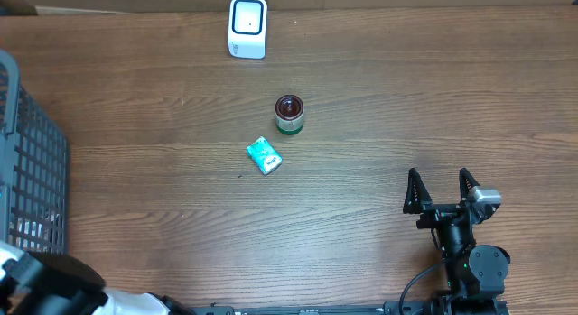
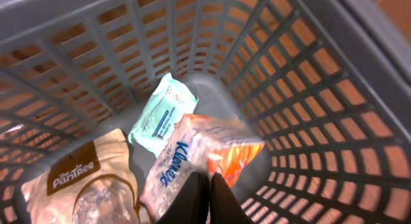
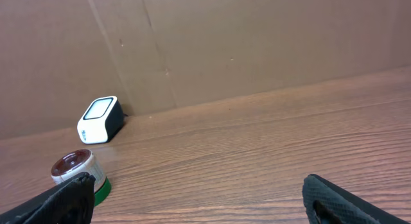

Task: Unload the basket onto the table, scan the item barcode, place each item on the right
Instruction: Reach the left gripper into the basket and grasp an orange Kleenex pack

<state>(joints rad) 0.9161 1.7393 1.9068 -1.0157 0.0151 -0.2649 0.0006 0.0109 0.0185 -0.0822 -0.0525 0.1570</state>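
Observation:
In the left wrist view my left gripper is down inside the grey basket. Its black fingers are pressed together on the near edge of a Kleenex tissue pack, which they hold tilted above the other items. The white barcode scanner stands at the far edge of the table and also shows in the right wrist view as the scanner. My right gripper rests near the front right with its fingers wide apart and nothing between them; its fingertips frame bare wood.
The basket at the left edge also holds a pale green wipes pack and a beige Pantree bag. A green-based can with a dark red lid and a small teal box sit mid-table.

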